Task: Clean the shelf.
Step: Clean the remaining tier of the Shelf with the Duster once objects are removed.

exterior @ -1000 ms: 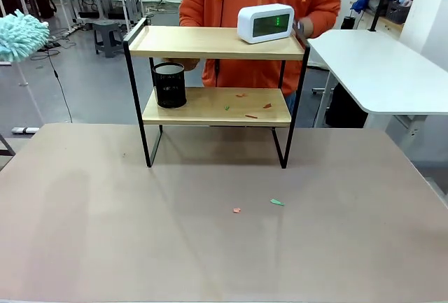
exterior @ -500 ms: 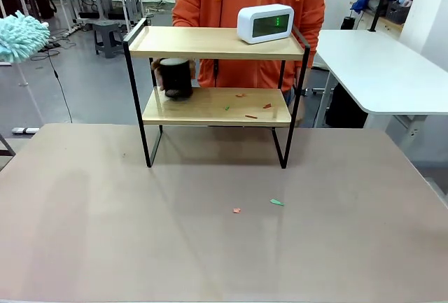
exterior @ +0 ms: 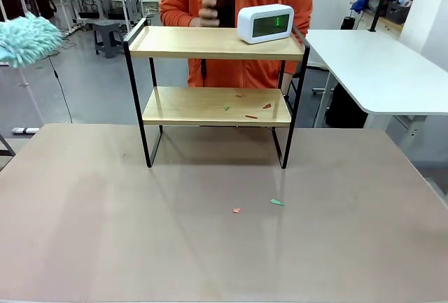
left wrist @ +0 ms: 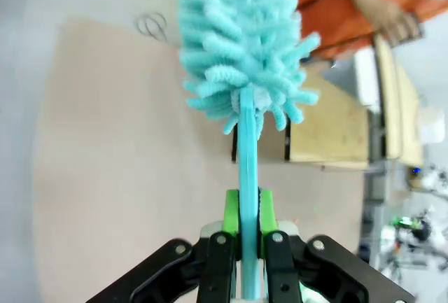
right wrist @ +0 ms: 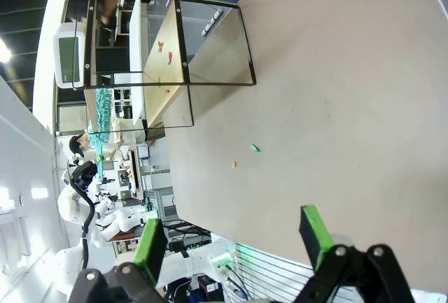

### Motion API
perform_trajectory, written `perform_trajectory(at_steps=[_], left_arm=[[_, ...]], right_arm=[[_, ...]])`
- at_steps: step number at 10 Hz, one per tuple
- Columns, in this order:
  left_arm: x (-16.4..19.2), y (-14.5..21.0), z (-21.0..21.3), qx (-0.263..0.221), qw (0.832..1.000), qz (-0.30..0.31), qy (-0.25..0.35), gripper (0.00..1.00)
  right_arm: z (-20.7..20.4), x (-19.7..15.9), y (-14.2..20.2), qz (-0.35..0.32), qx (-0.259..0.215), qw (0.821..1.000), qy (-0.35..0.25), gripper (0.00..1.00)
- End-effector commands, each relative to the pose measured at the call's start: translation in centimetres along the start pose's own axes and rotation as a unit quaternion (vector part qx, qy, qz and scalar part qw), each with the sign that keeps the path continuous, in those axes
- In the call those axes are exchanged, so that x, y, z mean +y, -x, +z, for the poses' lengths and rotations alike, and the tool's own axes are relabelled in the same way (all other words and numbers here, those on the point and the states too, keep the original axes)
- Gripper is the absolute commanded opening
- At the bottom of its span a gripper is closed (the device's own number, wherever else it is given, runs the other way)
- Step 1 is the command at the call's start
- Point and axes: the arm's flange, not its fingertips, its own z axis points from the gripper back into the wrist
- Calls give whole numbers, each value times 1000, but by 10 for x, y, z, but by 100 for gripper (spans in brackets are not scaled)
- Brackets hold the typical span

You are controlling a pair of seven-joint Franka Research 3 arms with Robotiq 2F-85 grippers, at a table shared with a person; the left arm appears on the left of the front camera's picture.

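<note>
The shelf (exterior: 210,106), a black-framed rack with two light wooden boards, stands at the far middle of the table. Small red and green scraps (exterior: 250,116) lie on its lower board. A white clock (exterior: 266,23) sits on the top board. Behind it a person in orange holds a black cup (exterior: 222,9) above the top board. My left gripper (left wrist: 248,219) is shut on the handle of a teal fluffy duster (left wrist: 238,44), whose head shows at the far left (exterior: 28,37). My right gripper (right wrist: 232,238) is open above the table, well short of the shelf (right wrist: 164,72).
Two scraps (exterior: 277,202) lie on the beige table (exterior: 105,233) in front of the shelf. A white desk (exterior: 378,65) stands at the right beyond the table. Chairs and other desks are far behind.
The person has lifted the black cup off the lower board and raised it above the top board. The duster head has shifted slightly at the left.
</note>
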Motion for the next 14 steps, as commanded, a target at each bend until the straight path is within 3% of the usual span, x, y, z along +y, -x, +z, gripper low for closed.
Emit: perform_trajectory(at_steps=[1, 3, 4, 5, 7, 8, 14], left_arm=[[-7, 29, 37, 68, 990, -124, 2, 12], [-20, 61, 52, 98, 976, -190, 32, 12], [-28, 68, 41, 69, 970, -230, 41, 12], [-38, 76, 28, 96, 959, -256, 74, 12], [-55, 96, 18, 171, 911, -365, 83, 12], [-56, 98, 20, 164, 907, -383, 52, 12], [-31, 110, 58, 133, 915, -378, 38, 12]], right_arm=[[0, 1, -2, 13, -6, 1000, -13, 100], [0, 1, -2, 13, -6, 1000, -13, 100], [0, 1, -2, 13, -6, 1000, -13, 100], [0, 1, -2, 13, -6, 1000, -13, 100], [0, 1, -2, 13, -6, 1000, -13, 100], [0, 1, -2, 13, -6, 1000, -13, 100], [0, 1, -2, 13, -6, 1000, -13, 100]])
